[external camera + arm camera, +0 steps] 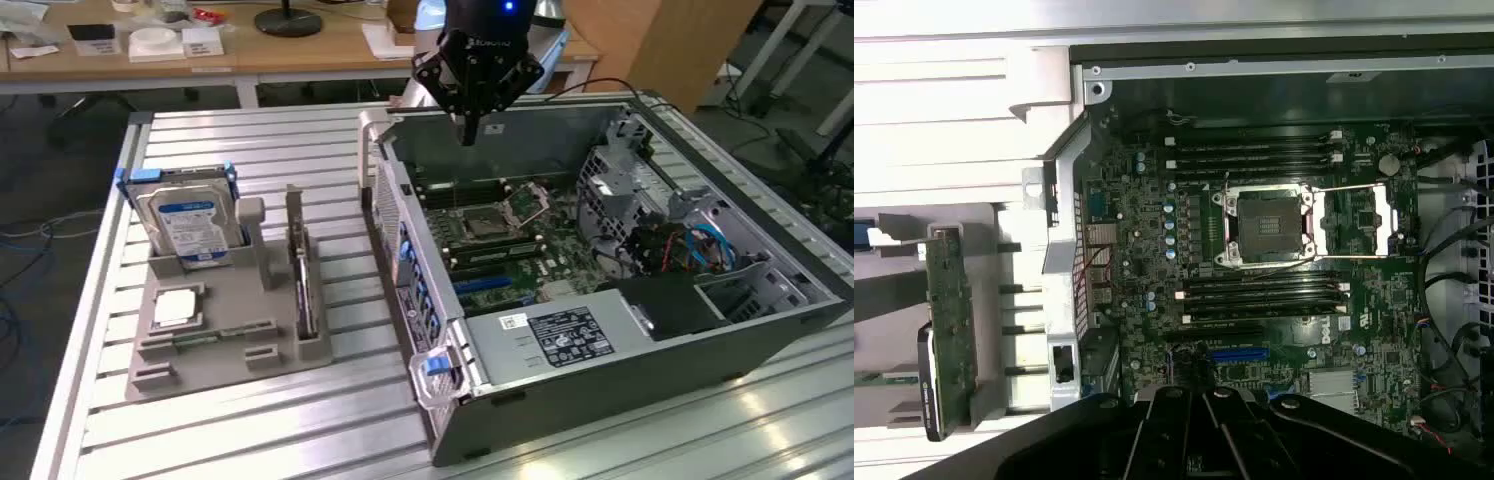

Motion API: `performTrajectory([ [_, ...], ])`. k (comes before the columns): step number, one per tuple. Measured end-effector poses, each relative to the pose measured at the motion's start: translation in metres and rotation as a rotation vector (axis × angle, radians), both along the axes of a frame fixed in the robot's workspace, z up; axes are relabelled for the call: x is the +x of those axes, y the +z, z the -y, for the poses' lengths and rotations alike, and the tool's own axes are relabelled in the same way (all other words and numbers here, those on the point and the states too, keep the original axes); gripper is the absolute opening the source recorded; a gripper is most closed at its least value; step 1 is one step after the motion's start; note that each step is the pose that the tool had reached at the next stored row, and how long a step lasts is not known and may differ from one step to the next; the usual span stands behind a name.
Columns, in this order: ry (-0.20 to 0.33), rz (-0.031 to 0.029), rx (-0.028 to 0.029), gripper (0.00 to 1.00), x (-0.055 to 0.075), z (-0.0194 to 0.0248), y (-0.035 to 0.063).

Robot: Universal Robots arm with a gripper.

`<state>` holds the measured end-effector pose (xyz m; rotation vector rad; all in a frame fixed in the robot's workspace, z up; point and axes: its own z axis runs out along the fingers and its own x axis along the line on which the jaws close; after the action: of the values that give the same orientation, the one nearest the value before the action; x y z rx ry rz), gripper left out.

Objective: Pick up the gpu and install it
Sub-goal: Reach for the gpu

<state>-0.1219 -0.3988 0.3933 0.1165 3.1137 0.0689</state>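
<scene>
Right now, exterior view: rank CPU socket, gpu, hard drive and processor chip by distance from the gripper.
From the gripper:
1. CPU socket, inside the case.
2. gpu, on edge in the holder, exterior view's left.
3. hard drive, upright, farther left.
4. processor chip, flat, farthest.

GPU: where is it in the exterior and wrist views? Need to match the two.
Exterior view: the gpu stands on edge in the gray holder, to the exterior view's left of the open computer case.
Wrist view: the gpu sits in that holder, outside the case wall, green board showing.
Shared landmark: the open CPU socket inside the case.
</scene>
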Motion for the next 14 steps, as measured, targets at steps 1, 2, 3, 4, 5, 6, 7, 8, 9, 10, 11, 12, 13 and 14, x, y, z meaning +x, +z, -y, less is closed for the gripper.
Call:
performTrajectory([
  [1,0.0,0.0,0.0,0.11,0.0,0.0,0.0],
  [2,0.0,0.0,0.0,0.11,0.0,0.0,0.0],
  [3,0.0,0.0,0.0,0.11,0.0,0.0,0.0],
  [4,0.0,0.0,-0.0001,0.11,-0.001,0.0,0.0],
  [5,0.0,0.0,-0.0001,0.11,-0.001,0.0,0.0],
  [6,0.0,0.0,0.0,0.11,-0.001,0.0,0.0],
  [7,0.0,0.0,0.0,0.11,-0.002,0.0,0.0],
  [8,0.0,-0.0001,-0.0001,0.11,-0.003,0.0,0.0],
  [9,0.0,0.0,-0.0001,0.11,-0.005,0.0,0.0],
  [10,0.0,0.0,0.0,0.11,-0.006,0.0,-0.0001],
  [11,0.0,0.0001,-0.0001,0.11,-0.008,0.0,-0.0001],
  [12,0.0,0.0,0.0,0.11,-0.009,0.0,-0.0001],
  [13,0.0,0.0,0.0,0.11,-0.011,0.0,-0.0001],
  [14,0.0,0.0,-0.0001,0.11,-0.012,0.0,-0.0001],
])
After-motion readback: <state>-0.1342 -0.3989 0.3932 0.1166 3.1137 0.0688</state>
